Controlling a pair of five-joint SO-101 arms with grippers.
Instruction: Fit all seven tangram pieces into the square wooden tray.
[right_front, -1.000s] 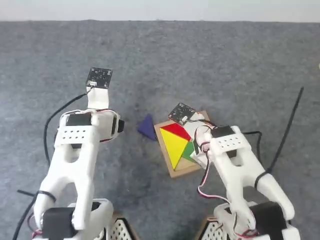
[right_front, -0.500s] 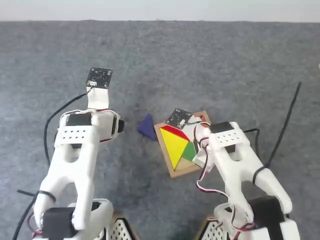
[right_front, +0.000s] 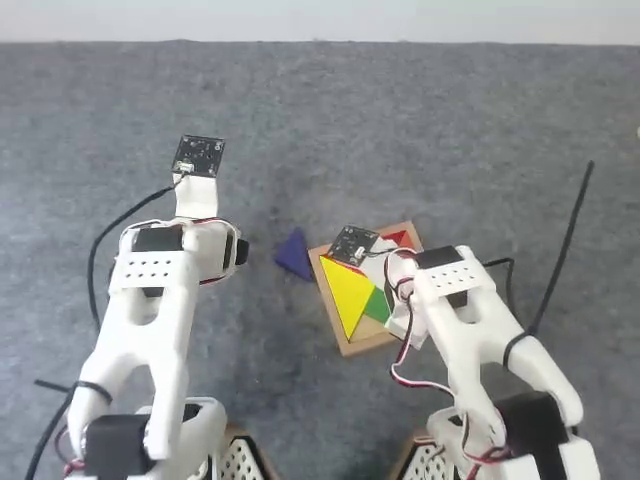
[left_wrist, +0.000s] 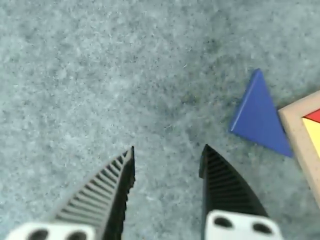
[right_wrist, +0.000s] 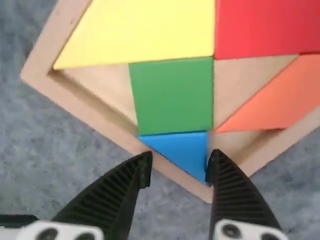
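The square wooden tray (right_front: 352, 346) lies on the grey carpet, and my right arm (right_front: 455, 290) hangs over its right part. The tray (right_wrist: 37, 65) holds a yellow triangle (right_wrist: 145, 30), a red piece (right_wrist: 265, 25), a green square (right_wrist: 172, 95), an orange piece (right_wrist: 265, 107) and a small light-blue triangle (right_wrist: 182, 147). My right gripper (right_wrist: 180, 157) is open, its tips either side of the light-blue triangle at the tray's corner. A dark blue triangle (right_front: 293, 253) lies on the carpet just left of the tray. My left gripper (left_wrist: 167, 150) is open over bare carpet, short of that dark blue triangle (left_wrist: 257, 115).
Three patches of bare wood (right_wrist: 95, 82) (right_wrist: 250, 77) show between the pieces in the tray. Grey carpet (right_front: 450, 130) stretches open behind and to both sides. Black cables trail from both arms, one rising at the right (right_front: 570, 240).
My right arm's wrist has shifted a little left and nearer over the tray, covering more of the red piece. The left arm and the dark blue triangle have stayed put.
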